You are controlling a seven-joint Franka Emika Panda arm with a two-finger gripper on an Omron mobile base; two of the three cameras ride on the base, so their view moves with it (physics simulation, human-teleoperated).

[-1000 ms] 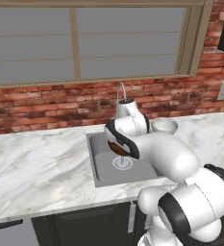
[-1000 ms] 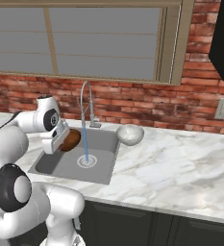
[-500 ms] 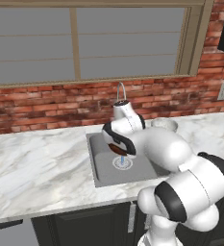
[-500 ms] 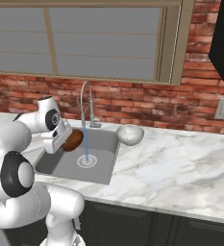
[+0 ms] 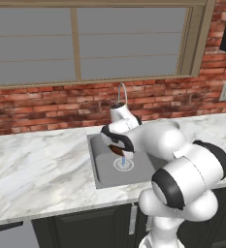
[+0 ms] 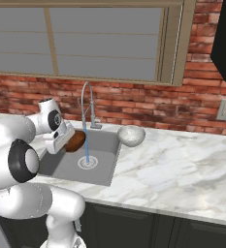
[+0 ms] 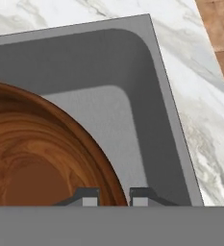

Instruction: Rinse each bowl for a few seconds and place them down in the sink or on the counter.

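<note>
While the claw (image 7: 113, 196) stays pinched shut on the wooden bowl's (image 6: 76, 141) rim over the sink (image 6: 104, 167), the arm has swung; bowl now just beside the water stream (image 6: 87, 147). Pale bowl (image 6: 131, 135) sits unmoved on counter (image 6: 182, 169), well off.

Reddish-brown wood-grain bowl (image 7: 31, 158), grey sink (image 7: 147, 120)

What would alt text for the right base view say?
A white robot arm's gripper holds a brown wooden bowl over the sink, beside the faucet's running water. A pale bowl sits on the marble counter.
</note>
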